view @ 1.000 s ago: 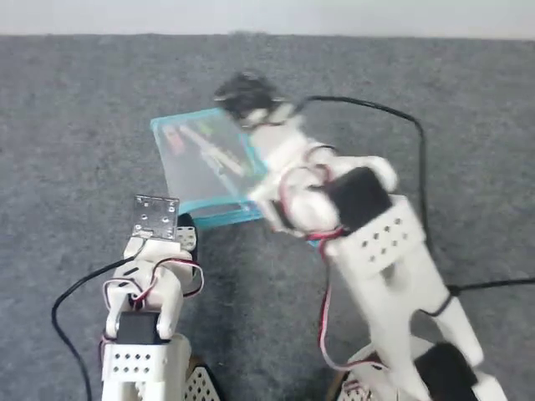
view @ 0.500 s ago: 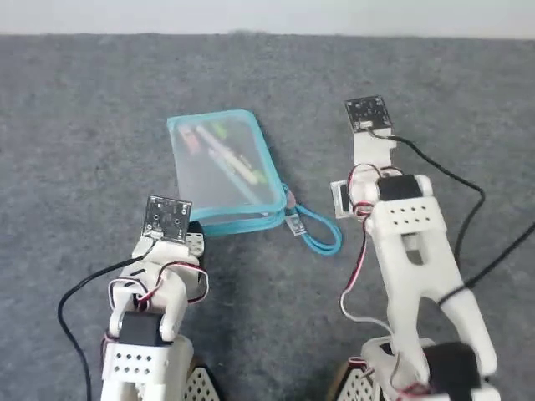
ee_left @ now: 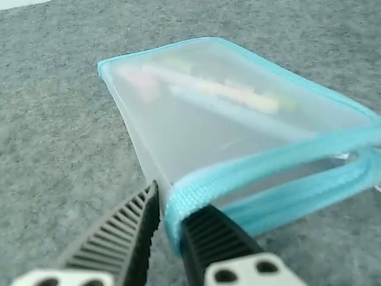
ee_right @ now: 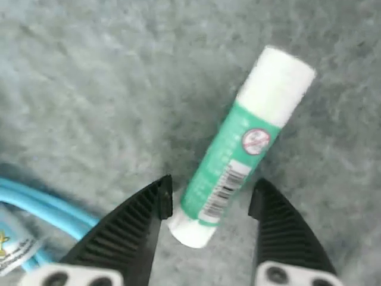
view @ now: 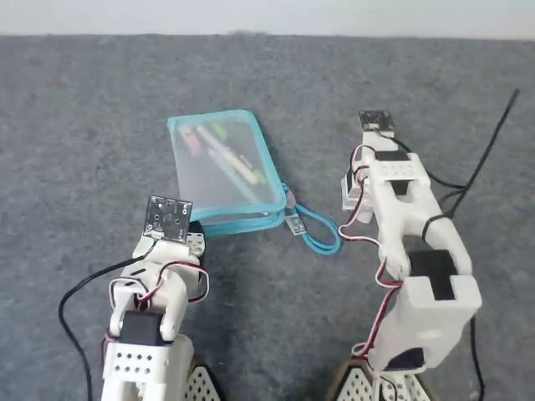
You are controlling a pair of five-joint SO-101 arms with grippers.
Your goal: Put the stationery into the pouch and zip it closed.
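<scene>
Straddling smooth glue stick (ee_right: 238, 161), right hand (ee_right: 212, 187) gapes; left hand (ee_left: 171, 208) pinches woven pouch (ee_left: 226, 125) rim.

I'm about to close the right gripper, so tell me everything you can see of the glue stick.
The glue stick is a green tube with a white cap and white base, plastic by its look, its label bearing a barcode and a round symbol. It lies flat on the grey felt-like surface, capped. One white end sits between the open fingers of the right gripper; neither clearly touches it.

Grey felt-like table covering (view: 92, 109); pale wall strip (view: 267, 17) behind.
</scene>
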